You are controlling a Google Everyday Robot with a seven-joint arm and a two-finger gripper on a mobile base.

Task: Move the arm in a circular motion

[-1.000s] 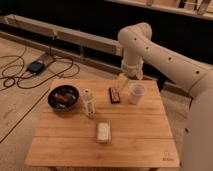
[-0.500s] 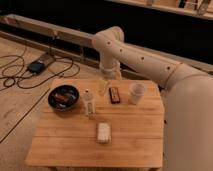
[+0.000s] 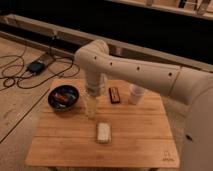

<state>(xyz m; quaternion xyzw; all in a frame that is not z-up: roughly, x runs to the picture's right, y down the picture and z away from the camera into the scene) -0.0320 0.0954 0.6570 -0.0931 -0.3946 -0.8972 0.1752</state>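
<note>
**Asker:** Where was the arm?

**Describer:** The arm [image 3: 135, 72], thick and cream-beige with small dark dots along it, reached in from the right edge of the view. It stretched leftward above the back of a wooden table [image 3: 130, 145], bent at a rounded elbow, and turned straight down.

**Asker:** And the gripper?

**Describer:** The gripper [image 3: 90, 106] hung below the narrower ribbed wrist, high over the table's back left part. It sat between a dark bowl [image 3: 52, 101] on its left and a dark bar-shaped item [image 3: 114, 95] on its right. I could not tell how far open it was, or whether it held anything.

**Asker:** What else was on the table?

**Describer:** The bowl held something reddish. A white cup [image 3: 135, 94] stood just right of the dark bar. A small pale packet [image 3: 103, 132] lay near the middle, in front of the gripper and apart from it.

**Asker:** And around the table?

**Describer:** Black cables [image 3: 20, 75] trailed across the floor at the left, beside a small dark device [image 3: 36, 66].
</note>
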